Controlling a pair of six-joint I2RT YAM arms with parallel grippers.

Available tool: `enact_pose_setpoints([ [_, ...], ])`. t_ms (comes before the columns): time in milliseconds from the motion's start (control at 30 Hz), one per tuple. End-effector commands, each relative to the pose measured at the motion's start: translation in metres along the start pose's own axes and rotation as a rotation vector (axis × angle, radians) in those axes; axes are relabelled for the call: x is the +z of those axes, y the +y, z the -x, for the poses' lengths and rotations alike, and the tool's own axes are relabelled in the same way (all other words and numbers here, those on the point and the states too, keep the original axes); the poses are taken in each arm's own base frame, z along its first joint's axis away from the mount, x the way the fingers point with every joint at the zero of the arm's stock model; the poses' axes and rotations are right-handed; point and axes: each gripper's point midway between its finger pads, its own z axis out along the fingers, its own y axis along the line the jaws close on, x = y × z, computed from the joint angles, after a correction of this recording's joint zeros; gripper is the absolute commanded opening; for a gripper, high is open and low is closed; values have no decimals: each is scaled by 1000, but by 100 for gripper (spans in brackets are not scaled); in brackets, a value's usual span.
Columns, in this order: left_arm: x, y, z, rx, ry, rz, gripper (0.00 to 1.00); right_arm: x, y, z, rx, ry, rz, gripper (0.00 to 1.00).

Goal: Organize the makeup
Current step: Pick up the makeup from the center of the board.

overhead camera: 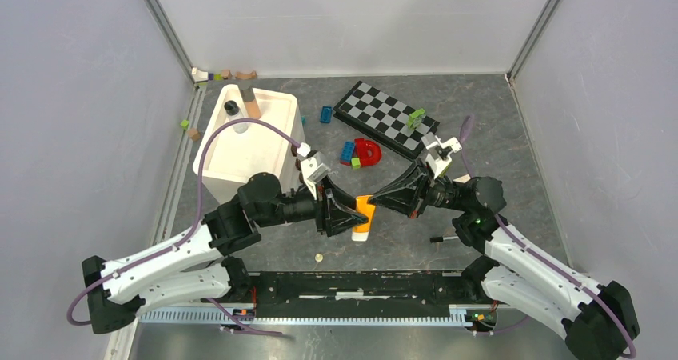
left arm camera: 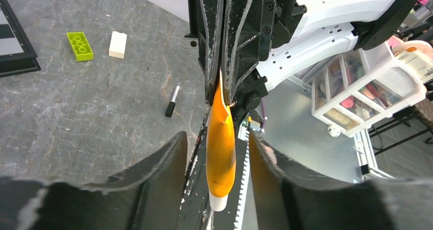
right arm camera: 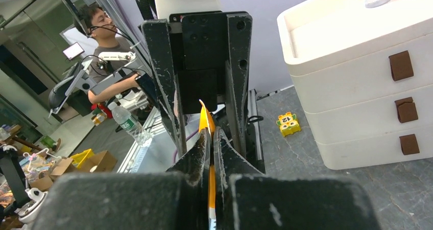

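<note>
Pinching the flat crimped end of the orange tube (left arm camera: 220, 148), the right gripper (overhead camera: 376, 203) is closed tight on it, jaws pressed together with only the thin seam of the tube between them. The tube's white cap (left arm camera: 218, 202) points away from that gripper. The left gripper (overhead camera: 348, 218) faces the right one head-on with its jaws spread wide. Its fingers (left arm camera: 158, 184) stand on either side of the tube's body with a gap showing on both sides, so it holds nothing. The two meet over the middle of the surface (overhead camera: 264, 252), closer to the near edge than the far one. The cap is well clear of the surface.

A thin black marker pen (overhead camera: 438, 238) lies flat on the surface near the near edge, to the right of the grippers and apart from them. A white drawer unit (overhead camera: 248, 148) stands toward the far left corner, with two small bottles (overhead camera: 241, 106) upright in its top tray. A checkerboard (overhead camera: 386, 118) lies near the far edge with a green brick (overhead camera: 415, 118) on it. A cluster of red, blue and green bricks (overhead camera: 360, 153) sits between the checkerboard and the grippers.
</note>
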Motion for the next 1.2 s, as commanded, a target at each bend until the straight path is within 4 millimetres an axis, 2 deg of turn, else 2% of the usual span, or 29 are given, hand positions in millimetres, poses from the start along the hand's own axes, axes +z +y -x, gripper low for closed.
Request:
enact_pose_setpoints([
  [0,2,-12,16,43,-46,-51,59,0,19,23,-55,-107,54,0],
  [200,7,-11,2,14,-21,-76,63,1,25,33,-69,-137,68,0],
  [333,10,-13,-4,-2,-5,-100,56,1,26,34,-67,-143,67,0],
  [467,12,-15,-5,-5,7,-115,42,1,23,33,-63,-143,62,0],
  [633,14,-17,-6,-6,15,-124,16,1,21,32,-62,-142,55,0],
  [733,14,-17,-5,-8,15,-124,4,1,18,29,-56,-136,49,0],
  [933,14,-15,-5,-7,13,-113,3,1,14,26,-50,-127,41,0],
  [967,13,-14,-5,-8,16,-105,8,2,13,26,-52,-125,38,0],
  [1000,13,-12,-6,-7,18,-94,19,2,11,25,-54,-122,32,0],
  [1067,11,-8,-4,-3,14,-67,49,3,8,24,-62,-116,18,0],
  [1100,9,-6,-2,-1,8,-46,60,3,5,24,-63,-109,8,0],
  [1167,4,-2,2,8,-4,-13,73,5,1,24,-82,-98,-9,0],
])
